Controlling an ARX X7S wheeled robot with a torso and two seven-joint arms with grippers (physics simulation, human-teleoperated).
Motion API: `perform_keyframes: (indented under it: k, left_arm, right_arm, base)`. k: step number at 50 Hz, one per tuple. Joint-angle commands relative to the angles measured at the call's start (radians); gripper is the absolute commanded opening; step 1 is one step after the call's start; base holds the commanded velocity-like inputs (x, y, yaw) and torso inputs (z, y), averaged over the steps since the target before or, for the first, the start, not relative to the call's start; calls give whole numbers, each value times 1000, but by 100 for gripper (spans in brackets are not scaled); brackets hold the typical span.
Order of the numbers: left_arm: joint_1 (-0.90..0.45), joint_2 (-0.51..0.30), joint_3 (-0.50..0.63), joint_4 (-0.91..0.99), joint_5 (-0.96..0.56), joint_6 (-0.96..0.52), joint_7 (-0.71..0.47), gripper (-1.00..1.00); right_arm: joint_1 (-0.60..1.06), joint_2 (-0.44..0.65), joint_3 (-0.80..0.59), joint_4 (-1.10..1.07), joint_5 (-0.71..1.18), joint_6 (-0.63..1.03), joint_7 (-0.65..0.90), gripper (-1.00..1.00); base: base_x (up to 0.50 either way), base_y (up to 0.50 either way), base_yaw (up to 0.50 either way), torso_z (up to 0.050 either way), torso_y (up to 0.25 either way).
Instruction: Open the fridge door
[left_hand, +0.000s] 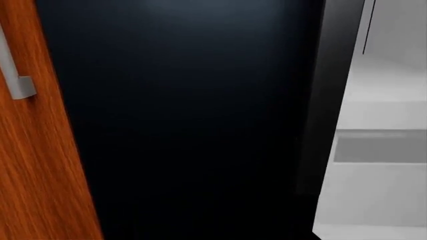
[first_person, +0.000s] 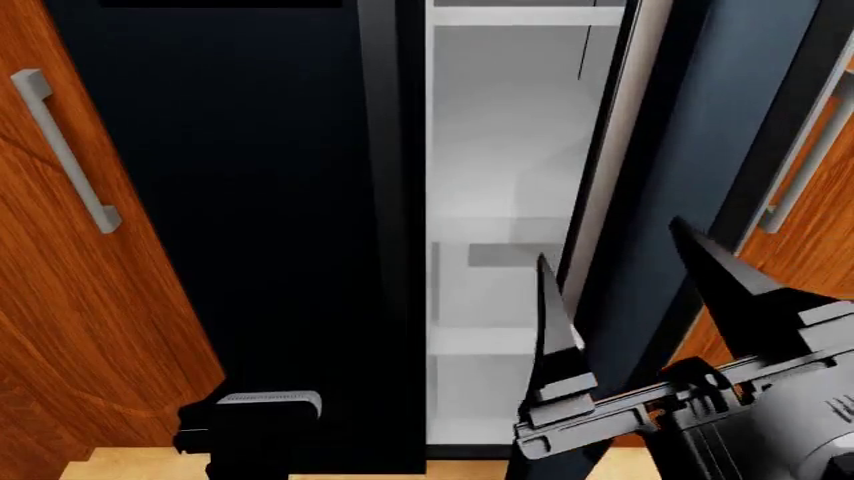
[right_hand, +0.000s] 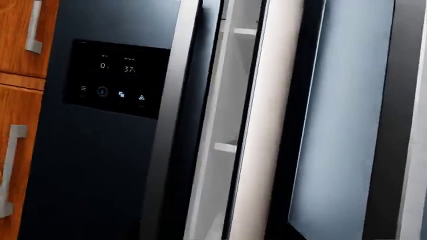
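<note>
The fridge door (first_person: 707, 120) stands swung open at the right of the head view, its blue-grey side edge (right_hand: 340, 125) turned toward me. The grey bar handle (first_person: 811, 140) beyond it is on a cabinet door. My right gripper (first_person: 610, 240) is open in front of the door's side edge, its two dark fingers (first_person: 550, 320) spread wide and holding nothing. A dark block with a grey top low in the head view is my left gripper (first_person: 254, 415); its jaws do not show. Neither wrist view shows its own fingers.
The twin black door (first_person: 240, 200) stays closed, its control panel (right_hand: 113, 77) lit. White fridge shelves (first_person: 514, 240) show in the gap. Orange-brown cabinet doors (first_person: 94, 300) with grey handles (first_person: 67, 150) flank the fridge on both sides.
</note>
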Motion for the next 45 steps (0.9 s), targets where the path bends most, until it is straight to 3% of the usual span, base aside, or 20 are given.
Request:
perform_keyframes:
  k: [1,13,20,25,32,39,45]
  left_arm:
    - [3,1,-2,-11,9,23,11,100]
    - [1,-2,2,-12,6,25,8,100]
    - [3,-4,3,-11,4,28,5,100]
    - [-1,-3,5,-15,3,27,3,100]
    - [10,-14,-1,-10,-6,37,5,100]
    - [2,-8,-3,-14,-6,33,-11,100]
    - [-4,-7,-1,-18,-9,31,-14,100]
  right_arm:
    - [808,-217,-957,-4,-101,-129,240,100]
    - [618,-286,-702,-4,2,95,240,100]
    - [330,-311,-343,-4,98,297,240,100]
    - [219,-348,-161,-3,181,441,239,100]
    - [220,-466,-84,69,257,473,198,100]
    - [225,-458,-33,179,293,407,109,100]
    - [237,-518,-18,269,373,441,116,100]
  base:
    - [0,0,0,0,0]
    - [0,0,0,0,0]
    - [0,0,0,0,0]
    - [0,0,0,0,0]
    - [0,0,0,0,0]
    - [0,0,0,0,0]
    - [0,0,0,0,0]
